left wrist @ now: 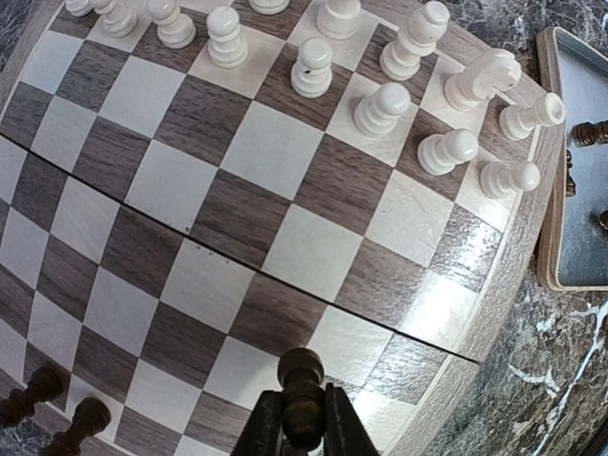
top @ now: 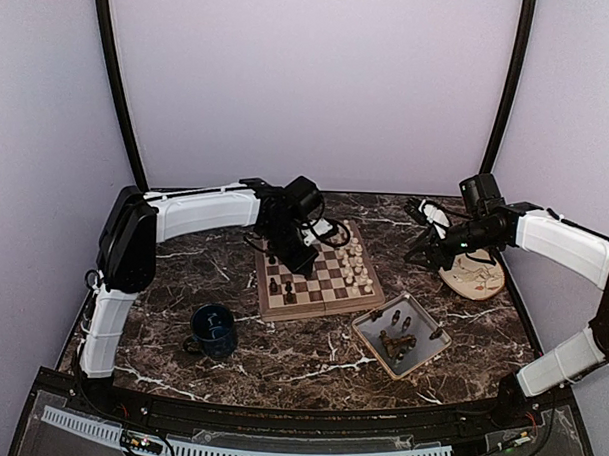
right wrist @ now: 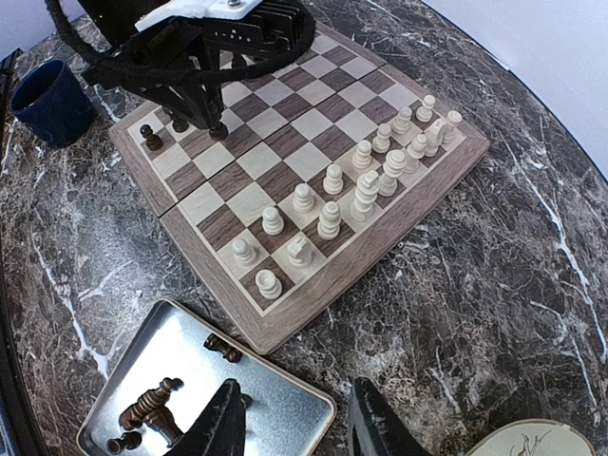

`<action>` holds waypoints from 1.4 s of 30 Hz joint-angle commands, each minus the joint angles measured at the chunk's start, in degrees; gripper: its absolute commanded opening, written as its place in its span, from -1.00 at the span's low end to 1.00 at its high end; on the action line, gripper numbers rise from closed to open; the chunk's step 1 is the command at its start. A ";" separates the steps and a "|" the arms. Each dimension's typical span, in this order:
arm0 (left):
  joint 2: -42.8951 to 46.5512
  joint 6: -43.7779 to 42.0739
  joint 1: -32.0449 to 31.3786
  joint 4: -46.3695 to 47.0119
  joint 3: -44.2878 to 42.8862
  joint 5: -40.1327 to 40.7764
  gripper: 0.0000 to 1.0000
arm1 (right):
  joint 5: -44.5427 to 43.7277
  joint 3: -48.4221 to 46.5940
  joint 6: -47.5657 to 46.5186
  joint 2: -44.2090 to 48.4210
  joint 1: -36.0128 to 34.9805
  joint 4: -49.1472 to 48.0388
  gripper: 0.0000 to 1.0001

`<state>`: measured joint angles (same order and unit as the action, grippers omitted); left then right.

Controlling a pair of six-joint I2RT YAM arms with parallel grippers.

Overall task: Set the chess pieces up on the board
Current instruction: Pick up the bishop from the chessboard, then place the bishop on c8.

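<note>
The board lies mid-table. Cream-white chess pieces fill two rows along its right side, and they appear again at the top of the left wrist view. A few dark pieces stand along the board's left side. My left gripper is shut on a dark pawn, upright and low over the left half of the board; I cannot tell whether its base touches. My right gripper hangs open and empty over the tray's corner, right of the board.
A grey tray with several dark pieces lying in it sits in front of the board's right corner. A blue mug stands front left. A round beige plate lies at the right, under the right arm.
</note>
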<state>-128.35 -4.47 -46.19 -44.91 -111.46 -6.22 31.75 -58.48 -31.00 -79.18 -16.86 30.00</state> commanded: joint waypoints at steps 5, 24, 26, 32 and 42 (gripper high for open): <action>7.66 0.10 4.09 -4.31 3.06 3.96 -0.83 | 0.94 0.46 -0.44 -0.38 0.16 -0.38 -0.24; 11.87 2.01 6.79 2.24 13.42 5.08 -0.83 | 0.77 0.27 -0.47 -1.61 0.14 -0.22 -0.24; 11.60 2.00 6.88 2.28 13.52 5.16 -0.83 | 0.64 0.29 -0.47 -1.73 0.15 -0.12 -0.24; 11.39 0.88 6.99 2.22 14.11 4.01 -0.82 | 0.60 0.21 -0.58 -2.33 0.14 -0.12 -0.24; 11.37 -1.54 6.96 0.41 14.49 -0.98 -0.82 | 0.77 0.06 -0.77 -3.00 0.15 0.15 -0.24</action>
<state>-118.93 -4.49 -39.31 -42.96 -98.08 -3.77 31.92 -58.48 -31.22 -81.58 -16.86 30.06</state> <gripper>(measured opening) 0.133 0.379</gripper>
